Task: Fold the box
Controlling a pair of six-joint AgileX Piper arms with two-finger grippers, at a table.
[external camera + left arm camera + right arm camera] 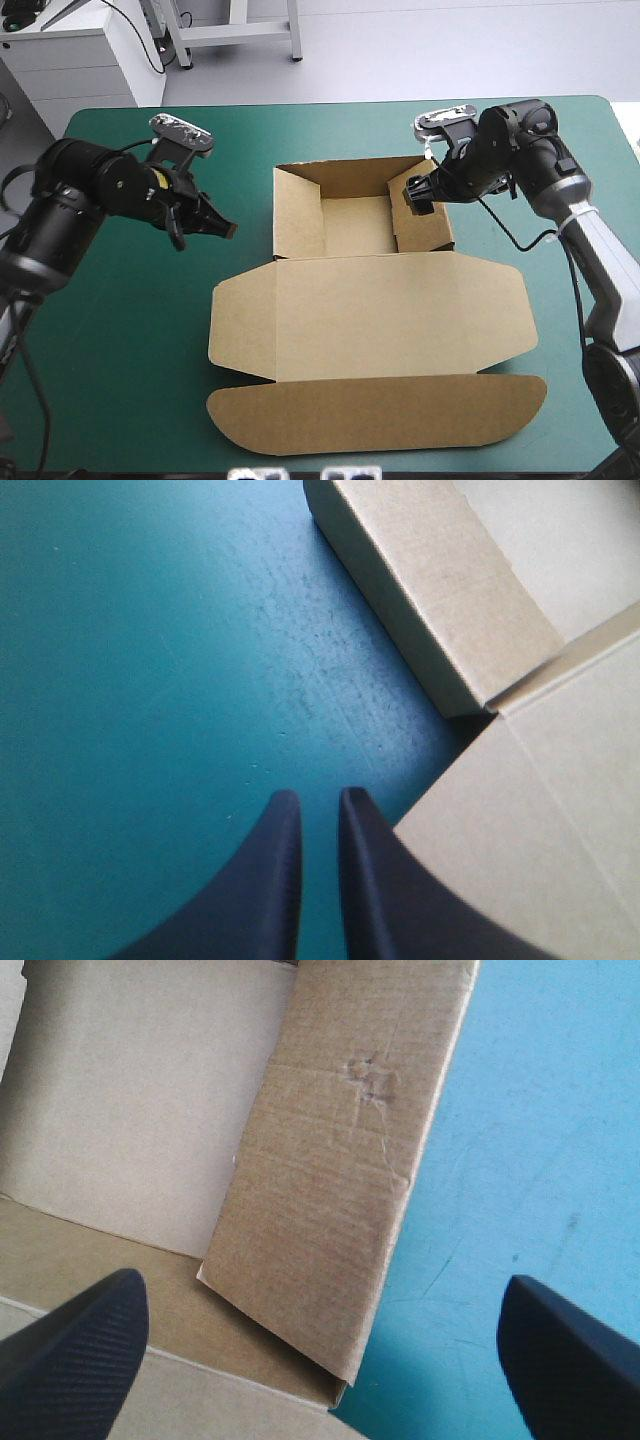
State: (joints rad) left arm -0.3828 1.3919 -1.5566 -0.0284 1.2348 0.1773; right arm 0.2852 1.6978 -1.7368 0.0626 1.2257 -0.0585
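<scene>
Here, as I read it from my remote console:
Box [370,315]: frame centre on the teal-green desk [110,380]; tray walls raised, lid flat below.
Left jaws: nearly closed, left of the tray.
Right jaws: spread wide at the tray's right wall.

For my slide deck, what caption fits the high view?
Brown box, walls raised, lid flat; open right tool at its right wall, nearly shut left tool clear of its left side.
</scene>
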